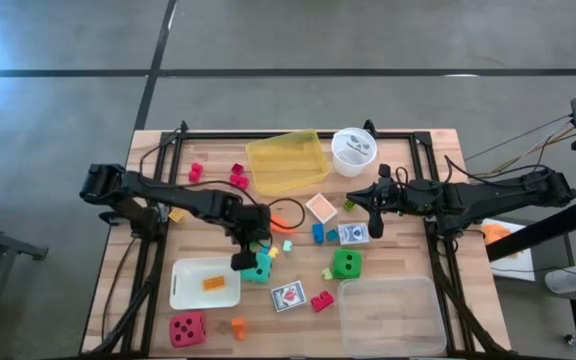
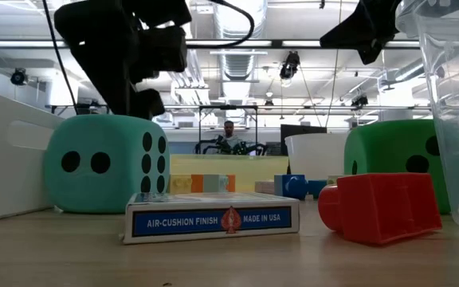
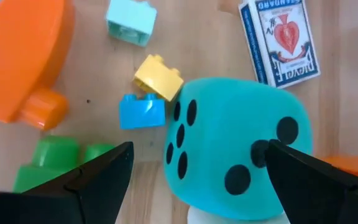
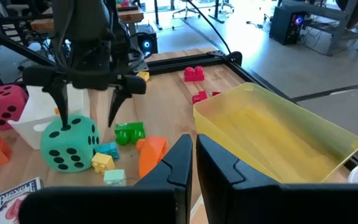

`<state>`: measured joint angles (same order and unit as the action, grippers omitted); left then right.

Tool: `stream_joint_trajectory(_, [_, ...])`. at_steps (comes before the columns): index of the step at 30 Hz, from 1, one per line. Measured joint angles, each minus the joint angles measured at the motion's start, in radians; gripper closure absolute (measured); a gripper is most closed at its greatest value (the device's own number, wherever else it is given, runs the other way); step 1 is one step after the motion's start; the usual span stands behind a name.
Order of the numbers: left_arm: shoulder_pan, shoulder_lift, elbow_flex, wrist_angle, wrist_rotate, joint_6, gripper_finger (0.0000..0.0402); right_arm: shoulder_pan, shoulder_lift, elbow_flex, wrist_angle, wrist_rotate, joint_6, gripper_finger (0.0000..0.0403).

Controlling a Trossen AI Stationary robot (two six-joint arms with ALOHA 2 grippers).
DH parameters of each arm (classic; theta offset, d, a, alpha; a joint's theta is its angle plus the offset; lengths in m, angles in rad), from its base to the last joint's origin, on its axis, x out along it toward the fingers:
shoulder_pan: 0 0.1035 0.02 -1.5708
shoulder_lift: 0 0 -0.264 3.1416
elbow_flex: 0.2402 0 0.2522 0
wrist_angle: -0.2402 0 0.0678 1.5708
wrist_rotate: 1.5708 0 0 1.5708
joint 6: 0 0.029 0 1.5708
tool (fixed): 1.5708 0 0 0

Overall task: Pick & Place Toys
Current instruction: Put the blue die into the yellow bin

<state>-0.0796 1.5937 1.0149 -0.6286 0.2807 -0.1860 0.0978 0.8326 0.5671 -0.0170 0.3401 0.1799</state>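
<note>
Wooden table, black-dotted teal die

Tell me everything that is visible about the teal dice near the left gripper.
The teal dice is a large cube with rounded corners and black dots, of soft, matte-looking material. It rests on the wooden table, beside the white tray. One face shows two dots, another six. The left gripper hangs open just above it, one finger over it and the other off to one side, not gripping. Small yellow and blue blocks lie close by, and a card box.
</note>
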Motion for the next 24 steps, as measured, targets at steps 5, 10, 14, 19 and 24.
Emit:
stream_joint_trajectory(5, [-0.014, 0.064, 0.004, 0.023, 0.062, 0.0, 0.005, 0.0, 0.0, 0.0, 0.0, 0.0, 0.0, 0.0383])
stream_joint_trajectory(10, [-0.018, 0.094, 0.005, 0.055, 0.131, 0.007, 0.005, 0.0, 0.0, 0.0, 0.0, 0.0, 0.002, 0.0383])
stream_joint_trajectory(14, [-0.018, 0.092, 0.004, 0.065, 0.145, 0.022, 0.005, 0.0, 0.0, 0.0, 0.0, 0.0, 0.003, 0.0383])
stream_joint_trajectory(19, [-0.019, 0.093, 0.003, 0.063, 0.15, 0.01, 0.005, 0.0, 0.0, 0.0, -0.001, 0.0, 0.003, 0.0383])
stream_joint_trajectory(24, [-0.019, 0.093, 0.002, 0.063, 0.139, 0.003, 0.0063, 0.0, 0.0, 0.0, 0.0, 0.0, 0.003, 0.0383])
